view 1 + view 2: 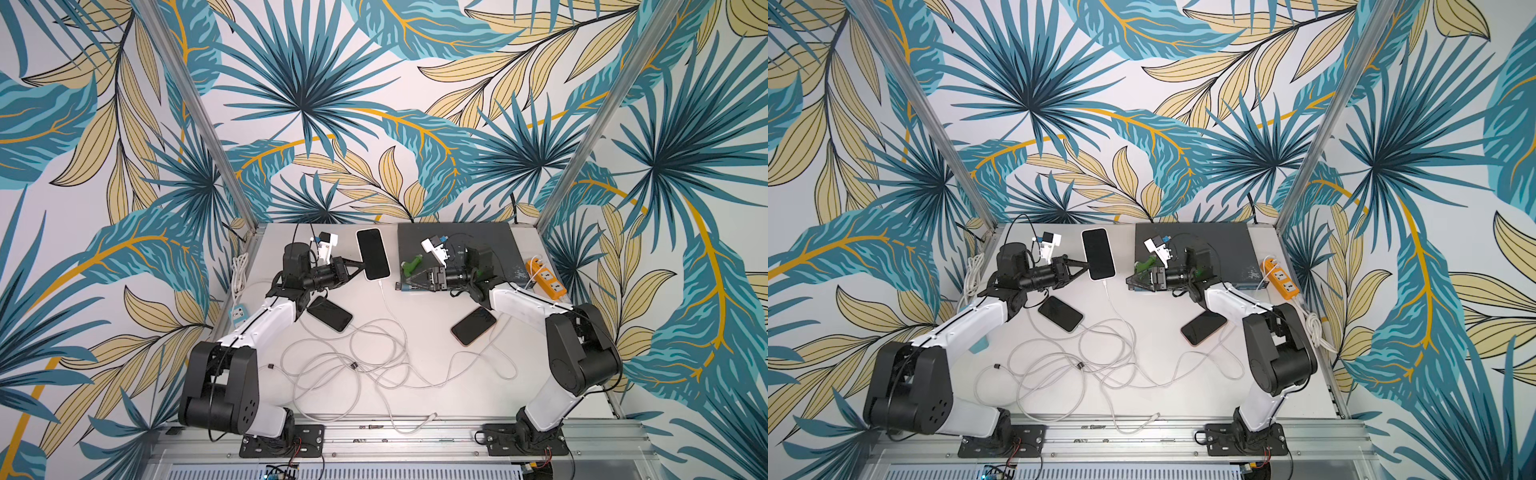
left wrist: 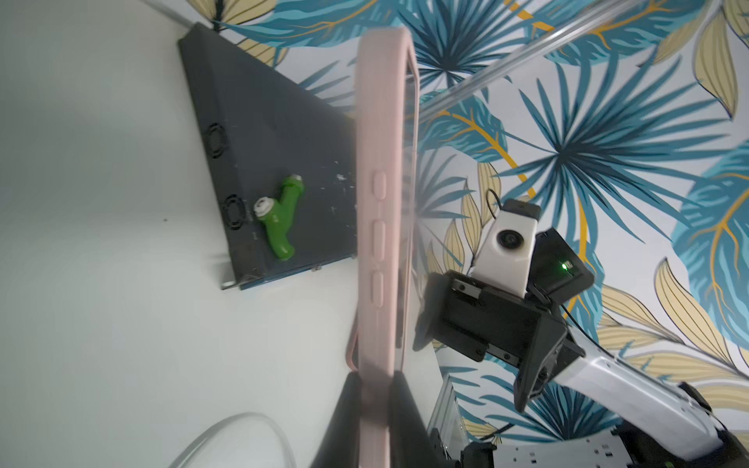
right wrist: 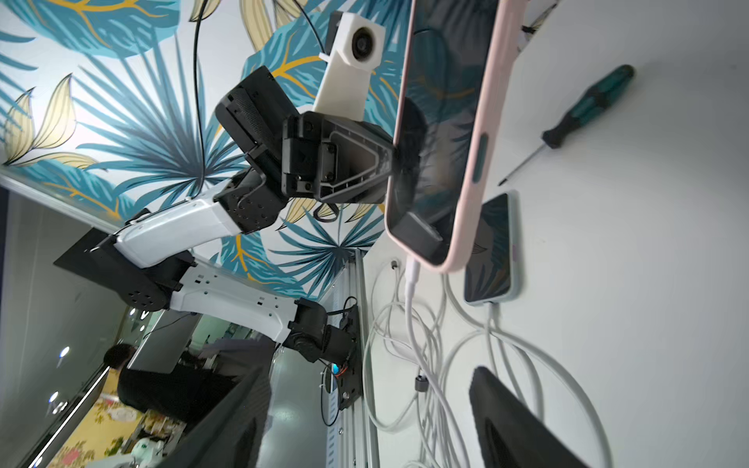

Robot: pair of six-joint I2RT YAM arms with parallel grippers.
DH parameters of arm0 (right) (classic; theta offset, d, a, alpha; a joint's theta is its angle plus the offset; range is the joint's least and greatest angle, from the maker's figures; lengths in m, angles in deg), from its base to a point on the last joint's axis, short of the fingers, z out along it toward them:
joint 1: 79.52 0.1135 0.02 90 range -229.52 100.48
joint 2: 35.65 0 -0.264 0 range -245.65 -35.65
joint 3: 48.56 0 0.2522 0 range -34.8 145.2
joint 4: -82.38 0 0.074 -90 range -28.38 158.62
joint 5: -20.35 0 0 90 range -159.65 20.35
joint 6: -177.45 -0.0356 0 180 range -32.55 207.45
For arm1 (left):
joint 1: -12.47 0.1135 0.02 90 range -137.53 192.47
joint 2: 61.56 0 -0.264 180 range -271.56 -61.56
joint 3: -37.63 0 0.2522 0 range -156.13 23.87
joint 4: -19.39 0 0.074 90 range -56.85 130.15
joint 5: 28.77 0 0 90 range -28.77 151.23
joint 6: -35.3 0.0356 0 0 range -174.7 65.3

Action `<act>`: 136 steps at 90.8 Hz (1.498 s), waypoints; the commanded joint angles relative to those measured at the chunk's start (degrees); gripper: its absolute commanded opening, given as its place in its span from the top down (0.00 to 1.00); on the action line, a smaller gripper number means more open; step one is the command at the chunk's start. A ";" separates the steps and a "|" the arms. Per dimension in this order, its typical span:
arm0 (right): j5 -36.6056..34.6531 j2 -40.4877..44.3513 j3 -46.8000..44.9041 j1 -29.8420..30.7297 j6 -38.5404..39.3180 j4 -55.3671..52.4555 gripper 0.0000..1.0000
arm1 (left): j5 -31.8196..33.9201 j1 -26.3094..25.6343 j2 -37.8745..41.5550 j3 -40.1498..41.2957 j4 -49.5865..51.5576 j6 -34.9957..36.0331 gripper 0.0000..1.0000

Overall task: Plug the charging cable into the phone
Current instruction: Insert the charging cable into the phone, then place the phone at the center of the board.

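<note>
Holds the phone (image 1: 372, 253) aloft in the upper middle of both top views, screen up, pinched front to back by the left jaws pressed onto one long side of its pink case (image 2: 377, 121). Shows the charging cable (image 1: 382, 297) already seated: white plug (image 3: 412, 275) sunk into the port at the phone's lower end, right of centre in the right wrist view, the rest dropping into the loose tangle of cables (image 1: 353, 361) at mid-frame on the table (image 1: 478, 399). Finds the right jaws spread wide and empty, near the plug on its right in the top views, touching neither cable nor phone. Counts a second phone (image 1: 330, 313) and a third phone (image 1: 473, 326) lying flat lower down, each well apart from the raised one. Reads the phone as a rigid, fairly light slab, glass-fronted and breakable if dropped, slick on the screen but grippier on the case; suits a pinch across the flat faces midway along a long side, clear of the side buttons (image 2: 379, 239). Reads the cable as limp and nearly weightless, stiff only at the short plug shell; calls for a hold on that shell, close behind the tip, and a straight push in line with the port, to avoid bending or unseating it under sideways load. Judges the plugging done, with only setting the phone down left
</note>
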 commanded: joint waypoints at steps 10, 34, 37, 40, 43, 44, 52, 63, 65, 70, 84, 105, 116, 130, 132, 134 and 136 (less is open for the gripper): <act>-6.17 2.92 -4.06 -1.16 3.39 -5.09 0.20 | 4.43 0.63 -10.67 -6.36 5.25 2.37 1.00; -9.11 3.62 -3.37 -1.16 4.24 -12.22 0.21 | 7.02 1.05 -20.07 -9.35 8.45 4.06 1.00; -9.21 3.63 -3.03 -1.16 4.30 -13.31 0.21 | 7.28 1.06 -21.04 -9.66 8.96 4.17 1.00; -9.43 3.83 -2.88 -1.17 4.35 -14.12 0.21 | 7.59 1.14 -22.04 -9.92 9.39 4.38 1.00; -10.22 4.16 -2.67 -1.21 4.63 -15.41 0.21 | 7.85 1.15 -22.76 -10.18 9.91 4.67 1.00; -10.51 4.26 -2.58 -1.23 4.73 -15.98 0.21 | 7.90 1.11 -23.03 -10.27 10.09 4.78 1.00; -11.77 5.00 -2.23 -1.16 5.13 -18.53 0.21 | 8.46 1.15 -24.77 -11.52 12.80 6.07 1.00; -12.90 5.43 -2.33 -1.17 4.78 -20.04 0.21 | 9.18 1.12 -25.23 -12.08 15.01 7.73 0.79; -13.06 5.52 -2.39 -1.16 4.75 -20.23 0.21 | 9.25 1.11 -25.12 -12.04 15.21 8.01 0.73; -13.81 5.86 -2.45 -1.14 4.97 -20.90 0.21 | 9.43 1.11 -24.71 -12.30 16.38 9.04 0.65; -17.05 6.78 -0.89 -1.17 6.27 -26.78 0.21 | 12.32 1.12 -21.96 -14.12 23.43 13.30 0.36; -38.88 9.84 5.54 -1.15 6.44 -53.29 0.21 | 27.20 1.16 -12.37 -19.27 45.31 19.72 0.17; -56.26 11.97 7.73 -1.25 -1.92 -67.85 0.18 | 38.70 0.40 -0.66 -18.41 50.75 20.34 0.16; -64.10 16.17 2.01 -1.54 -13.05 -73.71 0.17 | 42.58 -8.04 7.33 -19.02 52.57 25.93 0.12; -65.34 17.32 0.30 -1.74 -14.73 -73.40 0.17 | 42.43 -9.62 7.19 -19.46 53.03 26.71 0.12; -66.20 18.34 -1.29 -2.07 -16.34 -73.01 0.17 | 42.23 -11.40 6.80 -19.93 53.43 27.59 0.12; -66.94 19.40 -2.78 -2.53 -18.26 -72.59 0.17 | 41.99 -13.14 6.24 -20.35 53.86 28.23 0.12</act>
